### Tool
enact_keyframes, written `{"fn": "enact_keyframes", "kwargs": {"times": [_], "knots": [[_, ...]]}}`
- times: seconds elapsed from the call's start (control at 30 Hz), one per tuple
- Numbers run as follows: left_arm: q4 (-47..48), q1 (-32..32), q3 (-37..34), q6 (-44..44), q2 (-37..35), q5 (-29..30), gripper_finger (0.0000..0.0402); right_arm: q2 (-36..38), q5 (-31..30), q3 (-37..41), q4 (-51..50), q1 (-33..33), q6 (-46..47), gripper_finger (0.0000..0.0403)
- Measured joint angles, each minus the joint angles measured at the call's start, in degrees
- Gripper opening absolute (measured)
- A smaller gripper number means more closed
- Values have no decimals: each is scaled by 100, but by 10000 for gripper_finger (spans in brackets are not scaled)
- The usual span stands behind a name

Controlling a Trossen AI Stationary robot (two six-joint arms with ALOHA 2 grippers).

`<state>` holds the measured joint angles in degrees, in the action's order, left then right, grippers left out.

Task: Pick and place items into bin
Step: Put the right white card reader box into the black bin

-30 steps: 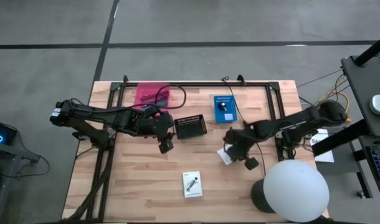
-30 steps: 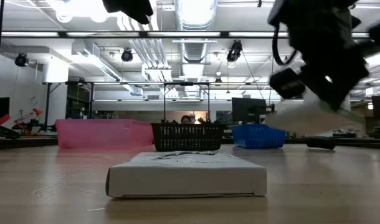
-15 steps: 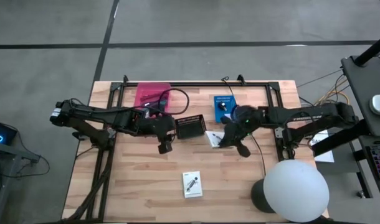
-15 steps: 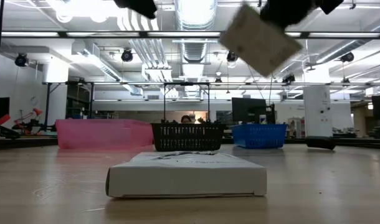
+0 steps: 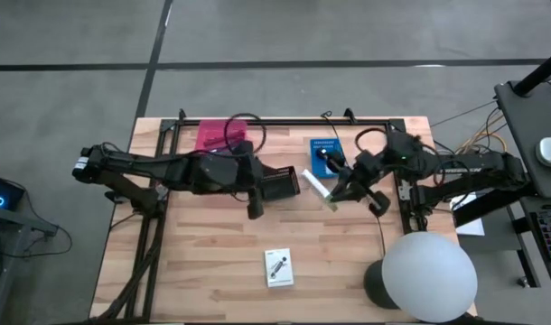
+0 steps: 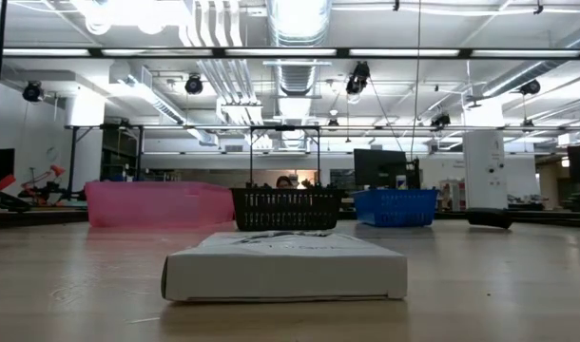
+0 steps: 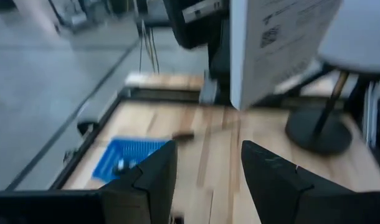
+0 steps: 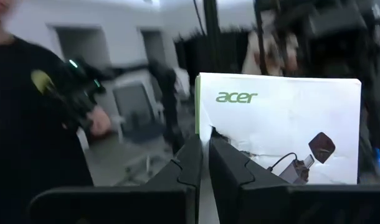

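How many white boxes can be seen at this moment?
2. One white box is held by the right gripper beside the black bin; the other box lies on the table.

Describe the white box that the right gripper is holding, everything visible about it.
The white box is a flat cardboard packet printed with a green "acer" logo, a green edge stripe and a picture of a small dark device with a cable. The right gripper is shut on its edge, holding it in the air between the black basket and the blue bin.
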<state>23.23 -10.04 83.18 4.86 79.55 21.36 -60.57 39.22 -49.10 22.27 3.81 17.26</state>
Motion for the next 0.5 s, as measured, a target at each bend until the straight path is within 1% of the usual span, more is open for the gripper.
{"fn": "enact_keyframes", "kwargs": {"times": [0.1,0.17,0.33,0.43,0.5], "knots": [[-544,24,-2,-248,6,-100,164,-3,54,0,632,-2,212,12],[-901,37,-9,-360,14,-341,164,-18,145,0,853,-2,242,12],[-1720,165,-9,-421,17,-1315,164,-31,181,4,990,-9,245,12],[-1914,281,-16,-422,18,-1598,164,-29,184,4,1062,-7,240,12],[-2015,357,-17,-428,36,-1687,164,-29,200,4,1152,-7,239,12]]}}
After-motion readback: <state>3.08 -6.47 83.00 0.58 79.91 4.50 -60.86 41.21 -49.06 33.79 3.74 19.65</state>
